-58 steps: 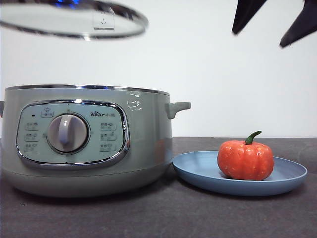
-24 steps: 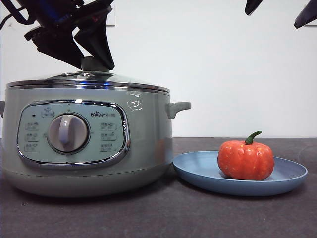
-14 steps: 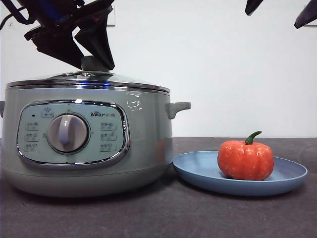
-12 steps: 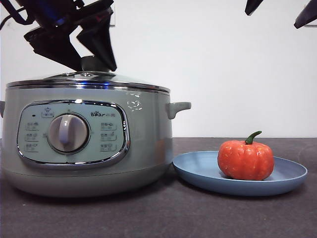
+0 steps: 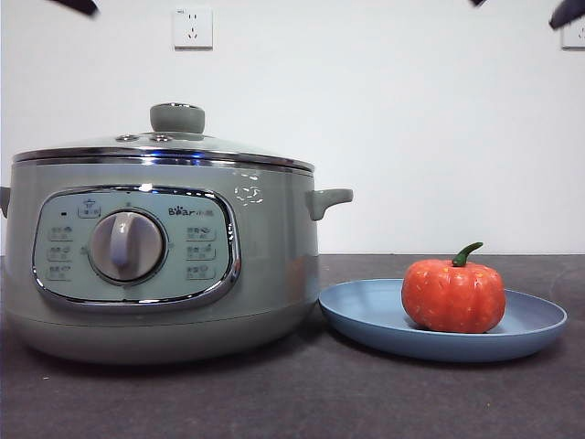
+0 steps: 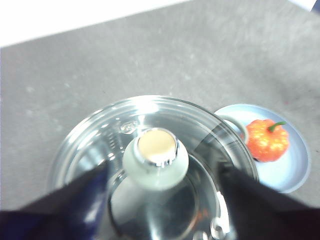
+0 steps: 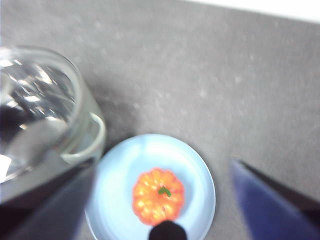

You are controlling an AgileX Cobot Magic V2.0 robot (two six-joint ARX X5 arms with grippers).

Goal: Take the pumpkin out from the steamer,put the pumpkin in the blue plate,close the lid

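The steamer [image 5: 160, 261] stands on the left with the glass lid [image 5: 164, 146] resting shut on it, its green knob [image 5: 177, 117] free. The pumpkin [image 5: 453, 294] sits upright in the blue plate [image 5: 366, 315], just right of the pot. In the left wrist view my left gripper [image 6: 164, 172] is open, high above the lid [image 6: 100, 150], with its jaws wide either side of the knob [image 6: 156, 157] and clear of it. In the right wrist view my right gripper [image 7: 161, 165] is open and empty, high above the pumpkin [image 7: 158, 196] and plate [image 7: 150, 150].
The dark grey table [image 5: 302, 393] runs in front of the pot and plate. A white wall with a socket [image 5: 192, 27] stands behind. Black arm tips show at the top left corner [image 5: 78, 5] and the top right corner [image 5: 567, 11].
The lid came down from high above onto the steamer. My left gripper then let go of the knob and rose almost out of the front view. The pumpkin and plate have not moved.
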